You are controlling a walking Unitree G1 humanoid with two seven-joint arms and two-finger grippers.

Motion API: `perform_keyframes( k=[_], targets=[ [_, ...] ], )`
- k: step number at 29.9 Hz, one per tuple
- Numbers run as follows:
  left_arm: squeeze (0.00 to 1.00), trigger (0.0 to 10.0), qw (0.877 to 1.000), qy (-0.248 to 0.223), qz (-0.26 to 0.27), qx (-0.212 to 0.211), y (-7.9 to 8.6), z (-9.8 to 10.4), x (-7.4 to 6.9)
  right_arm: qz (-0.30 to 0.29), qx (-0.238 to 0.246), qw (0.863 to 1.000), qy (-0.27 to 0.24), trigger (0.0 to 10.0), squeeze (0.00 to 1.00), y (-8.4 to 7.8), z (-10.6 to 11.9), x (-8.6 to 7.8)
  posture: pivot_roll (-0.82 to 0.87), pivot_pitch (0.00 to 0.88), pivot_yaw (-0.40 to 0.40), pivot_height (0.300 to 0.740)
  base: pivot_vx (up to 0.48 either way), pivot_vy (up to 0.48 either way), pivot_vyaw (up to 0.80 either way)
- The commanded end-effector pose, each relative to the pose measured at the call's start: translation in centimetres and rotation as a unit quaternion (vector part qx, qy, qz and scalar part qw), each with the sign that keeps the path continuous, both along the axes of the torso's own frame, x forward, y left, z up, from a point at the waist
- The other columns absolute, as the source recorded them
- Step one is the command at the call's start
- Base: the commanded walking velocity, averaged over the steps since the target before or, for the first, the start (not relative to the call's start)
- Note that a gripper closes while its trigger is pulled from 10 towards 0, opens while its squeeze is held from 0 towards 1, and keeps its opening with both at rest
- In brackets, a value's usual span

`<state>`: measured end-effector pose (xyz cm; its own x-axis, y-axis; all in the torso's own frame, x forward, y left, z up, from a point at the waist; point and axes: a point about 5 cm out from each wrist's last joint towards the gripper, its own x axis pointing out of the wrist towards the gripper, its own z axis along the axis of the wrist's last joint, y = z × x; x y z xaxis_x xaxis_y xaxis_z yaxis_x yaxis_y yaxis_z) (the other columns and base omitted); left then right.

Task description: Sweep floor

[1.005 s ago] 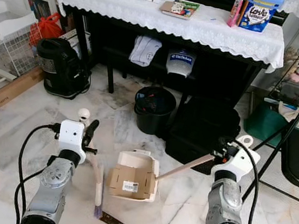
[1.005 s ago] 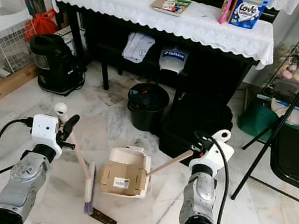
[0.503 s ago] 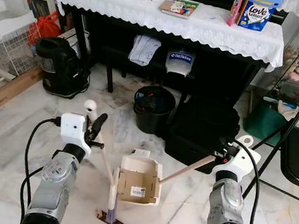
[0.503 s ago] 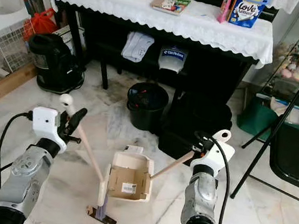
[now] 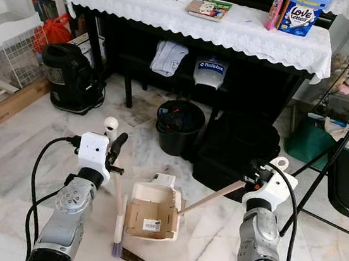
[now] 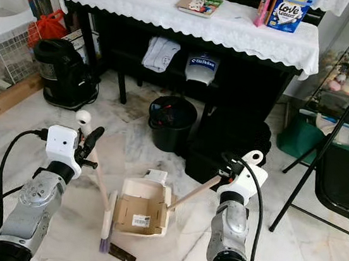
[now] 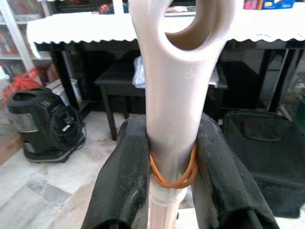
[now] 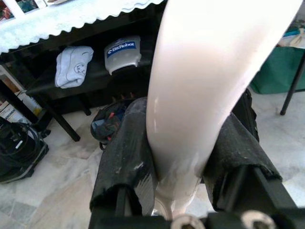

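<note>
Sweeping under way, scrap not yet in the pan

I have the left gripper (image 7: 169,171) clamped on the broom (image 5: 119,216) handle, the right gripper (image 8: 183,157) clamped on the dustpan (image 5: 153,212) handle. Bristles touch the dustpan's near-left corner. A dark scrap (image 5: 133,260) lies just in front of the dustpan, uncollected. I judge one stroke remains.

"Love Letters" on blue tub (image 5: 302,12)

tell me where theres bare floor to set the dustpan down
Bare marble lies between the vacuum cleaner and the left gripper, and right of the dustpan toward the folding chair. It is crowded ahead: the black bin and black bag sit close under the table. A dark scrap lies by the brush.
</note>
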<state>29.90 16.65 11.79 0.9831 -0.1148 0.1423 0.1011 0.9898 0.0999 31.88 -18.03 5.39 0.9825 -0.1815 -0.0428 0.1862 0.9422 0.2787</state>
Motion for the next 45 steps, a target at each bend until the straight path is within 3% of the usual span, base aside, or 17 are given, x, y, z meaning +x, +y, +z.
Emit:
perform_keyframes(
  k=[1, 15, 25, 32, 45],
  targets=[
    [0.00, 10.0, 0.999, -0.040, 0.016, 0.003, 0.3, 1.1, -0.1, 0.004, -0.006, 0.999, -0.046, 10.0, 0.00, 0.2, 2.0, 0.9, 0.09, 0.001, -0.012, 0.740, 0.000, 0.000, 0.00],
    [0.00, 10.0, 0.996, -0.049, 0.059, -0.049, 0.6, 0.2, -1.3, 0.024, -0.054, 0.994, -0.095, 10.0, 0.00, 0.4, 3.3, 0.2, 0.07, 0.000, -0.023, 0.740, 0.000, 0.000, 0.00],
    [0.00, 10.0, 0.994, -0.073, 0.067, -0.048, 0.9, 0.9, -1.4, -0.021, -0.059, 0.993, -0.096, 10.0, 0.00, -0.5, 3.2, -1.2, 0.07, 0.000, -0.012, 0.740, 0.000, 0.000, 0.00],
    [0.00, 10.0, 0.993, -0.086, 0.074, -0.045, 1.3, 1.3, -2.0, -0.023, -0.117, 0.986, -0.118, 10.0, 0.00, -0.5, 4.0, -3.8, 0.06, 0.000, 0.003, 0.740, 0.000, 0.000, 0.00],
    [0.00, 10.0, 0.993, -0.087, 0.073, -0.041, 1.8, 1.3, -2.3, -0.028, -0.139, 0.984, -0.110, 10.0, 0.00, -0.1, 4.4, -4.7, 0.04, 0.000, 0.030, 0.740, 0.000, 0.000, 0.00]
  ],
)
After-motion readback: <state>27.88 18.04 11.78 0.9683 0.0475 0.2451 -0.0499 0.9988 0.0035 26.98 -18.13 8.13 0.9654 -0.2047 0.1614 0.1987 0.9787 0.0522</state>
